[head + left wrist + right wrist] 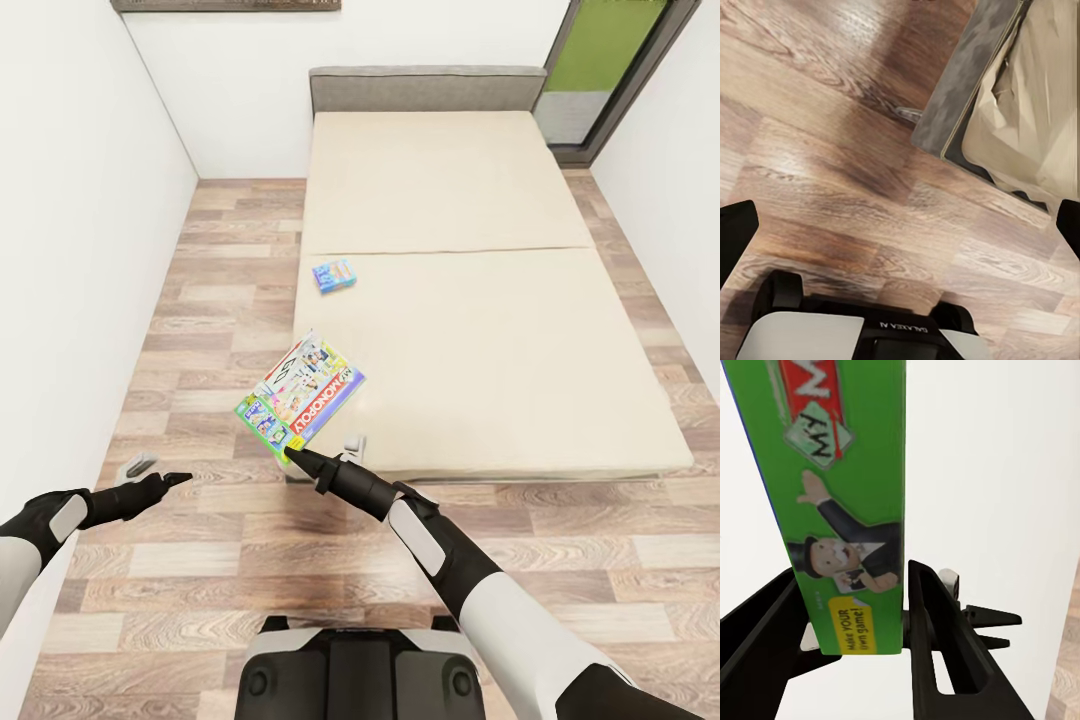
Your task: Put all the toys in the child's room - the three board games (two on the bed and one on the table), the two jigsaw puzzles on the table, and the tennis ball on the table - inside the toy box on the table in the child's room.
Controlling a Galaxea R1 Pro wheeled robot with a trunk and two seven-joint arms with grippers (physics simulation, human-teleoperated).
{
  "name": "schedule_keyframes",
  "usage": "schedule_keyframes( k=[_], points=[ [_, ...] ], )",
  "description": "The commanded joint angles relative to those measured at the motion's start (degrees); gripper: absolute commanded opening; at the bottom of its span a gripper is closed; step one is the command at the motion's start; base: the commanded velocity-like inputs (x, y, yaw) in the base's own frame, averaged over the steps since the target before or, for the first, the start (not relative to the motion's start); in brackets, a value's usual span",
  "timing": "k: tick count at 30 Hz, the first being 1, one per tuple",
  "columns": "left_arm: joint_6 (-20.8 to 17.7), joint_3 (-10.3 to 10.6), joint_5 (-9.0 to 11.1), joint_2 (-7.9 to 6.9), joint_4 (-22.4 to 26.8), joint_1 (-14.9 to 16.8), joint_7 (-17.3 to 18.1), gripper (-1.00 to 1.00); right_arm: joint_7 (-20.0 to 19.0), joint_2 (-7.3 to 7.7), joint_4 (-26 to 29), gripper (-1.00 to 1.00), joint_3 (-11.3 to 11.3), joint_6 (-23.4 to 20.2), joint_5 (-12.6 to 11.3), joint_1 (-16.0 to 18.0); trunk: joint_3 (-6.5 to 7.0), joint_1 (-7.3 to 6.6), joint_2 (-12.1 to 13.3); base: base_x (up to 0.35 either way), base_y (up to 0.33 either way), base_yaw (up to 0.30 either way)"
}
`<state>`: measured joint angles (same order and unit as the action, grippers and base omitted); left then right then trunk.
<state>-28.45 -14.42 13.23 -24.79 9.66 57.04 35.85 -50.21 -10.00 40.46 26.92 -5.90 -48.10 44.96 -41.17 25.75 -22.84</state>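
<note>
My right gripper (296, 456) is shut on the lower edge of a Monopoly board game (300, 390), held tilted in the air over the near left corner of the bed (480, 330). In the right wrist view the box's green side (847, 472) stands between the two black fingers (937, 645). A second, small light blue board game (334, 274) lies flat on the mattress near its left edge. My left gripper (158, 472) hangs open and empty over the wood floor, left of the bed; its fingertips (735, 229) are spread wide.
A white wall (80, 250) runs close along the left. A strip of plank floor (230, 300) lies between it and the bed. A dark-framed door (610, 70) stands at the back right. The bed's grey frame corner (960, 82) and my base (870, 330) appear below the left gripper.
</note>
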Motion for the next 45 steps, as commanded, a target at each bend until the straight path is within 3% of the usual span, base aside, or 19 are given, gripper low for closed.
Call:
schedule_keyframes(
  k=[1, 45],
  points=[
    [-0.5, 0.0, 0.4, -0.01, 0.0, 0.0, 0.0, 1.00, -0.2, 0.00, 0.0, -1.00, 0.1, -0.6, -0.6, 0.0, 0.03, 0.04, -0.1, 0.000, 0.000, 0.000],
    [-0.4, 0.0, 0.4, 0.00, 0.0, 0.0, 0.0, 1.00, -0.1, 0.00, 0.0, -1.00, 0.1, -0.6, -0.6, 0.0, 4.23, 0.04, -0.1, 0.000, 0.000, 0.000]
  ],
)
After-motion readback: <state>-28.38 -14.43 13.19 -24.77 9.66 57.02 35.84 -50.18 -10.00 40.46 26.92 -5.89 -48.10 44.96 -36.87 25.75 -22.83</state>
